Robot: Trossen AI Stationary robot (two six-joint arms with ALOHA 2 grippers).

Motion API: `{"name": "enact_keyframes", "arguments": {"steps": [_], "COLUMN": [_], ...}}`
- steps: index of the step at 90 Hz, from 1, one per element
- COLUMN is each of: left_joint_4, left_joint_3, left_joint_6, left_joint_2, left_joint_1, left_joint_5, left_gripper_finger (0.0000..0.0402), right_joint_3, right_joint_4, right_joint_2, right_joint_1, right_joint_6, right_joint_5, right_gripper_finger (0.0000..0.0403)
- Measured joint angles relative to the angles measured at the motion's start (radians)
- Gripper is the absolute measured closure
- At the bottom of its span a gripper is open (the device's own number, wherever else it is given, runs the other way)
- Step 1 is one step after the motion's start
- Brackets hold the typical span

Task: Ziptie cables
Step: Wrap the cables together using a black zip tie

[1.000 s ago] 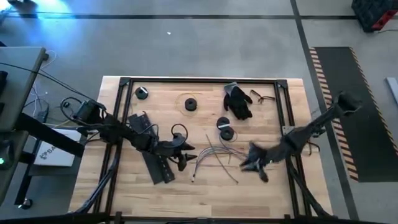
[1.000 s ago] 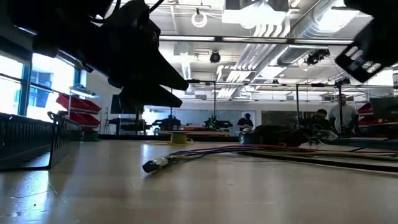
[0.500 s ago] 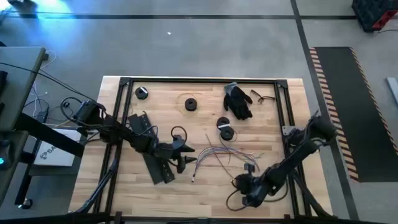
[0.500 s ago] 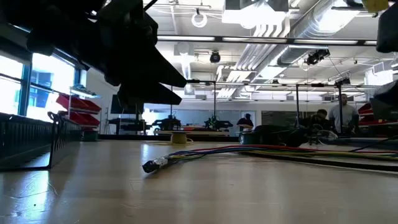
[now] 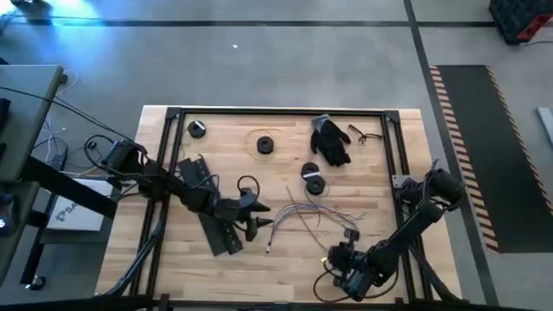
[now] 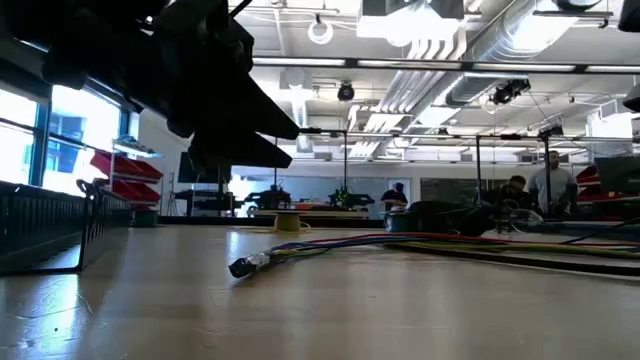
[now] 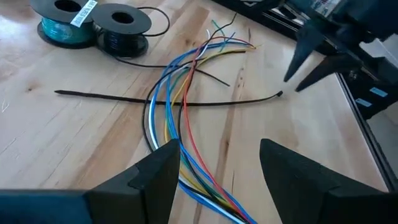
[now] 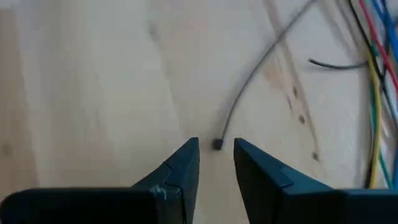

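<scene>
The cables [image 5: 307,216], a loose bundle of thin coloured wires [image 7: 180,124], lie flat on the wooden table; their near end [image 6: 245,265] rests on the wood. A thin black ziptie [image 7: 124,98] lies across them. My left gripper [image 7: 217,171] hovers open above the bundle's left part [image 5: 262,221]. My right gripper [image 8: 216,158] is low near the table's near edge [image 5: 337,257], open by a narrow gap. The ziptie's small head [image 8: 217,144] lies just ahead of its fingertips, and I see no touch.
Black spools [image 5: 264,144] [image 5: 197,129] [image 5: 314,180], a black glove [image 5: 331,141] and glasses [image 5: 363,134] lie toward the far side. A black slotted duct [image 5: 216,231] lies under the left arm. A black frame rail [image 5: 276,112] runs round the table.
My right arm has swung from beside the cables' right part toward the table's near edge and gone down. Its gripper now points at the ziptie's end. In the low view it has left the upper right. The cables and ziptie have not moved.
</scene>
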Motion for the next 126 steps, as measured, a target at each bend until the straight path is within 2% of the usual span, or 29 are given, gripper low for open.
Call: {"name": "enact_keyframes", "arguments": {"steps": [14,26,42,57,64,84,96,111,126], "left_joint_4": [0.001,0.004,0.056,0.106,0.113,0.089,-0.029,-0.232,-0.267], "left_joint_3": [0.000,0.000,0.000,0.013,0.060,0.287,0.433,0.571,0.611], "left_joint_6": [0.000,-0.007,0.001,0.073,0.177,0.392,0.476,0.507,0.516], "left_joint_2": [0.000,0.000,0.000,0.002,0.027,0.200,0.306,0.388,0.420], "left_joint_1": [-0.019,-0.038,-0.055,-0.060,-0.074,-0.084,-0.079,-0.079,-0.077], "left_joint_5": [-0.008,-0.013,-0.034,-0.035,-0.035,-0.007,-0.003,-0.021,-0.057], "left_gripper_finger": [0.0197,0.0197,0.0197,0.0209,0.0221,0.0250,0.0251,0.0248,0.0248], "right_joint_3": [-0.083,-0.138,-0.155,-0.154,-0.144,0.014,0.130,0.221,0.243], "right_joint_4": [0.105,0.191,0.271,0.264,0.258,0.051,-0.075,-0.156,-0.160], "right_joint_2": [0.005,-0.003,0.001,0.005,0.005,0.011,0.010,0.011,0.010], "right_joint_1": [-0.006,-0.014,-0.032,-0.050,-0.054,-0.140,-0.224,-0.297,-0.340], "right_joint_6": [0.004,0.008,-0.081,-0.114,-0.137,-0.221,-0.320,-0.420,-0.477], "right_joint_5": [-0.031,-0.023,-0.014,-0.021,-0.031,-0.164,-0.249,-0.280,-0.291], "right_gripper_finger": [0.0276,0.0276,0.0307,0.0367,0.0394,0.0401,0.0402,0.0402,0.0402]}}
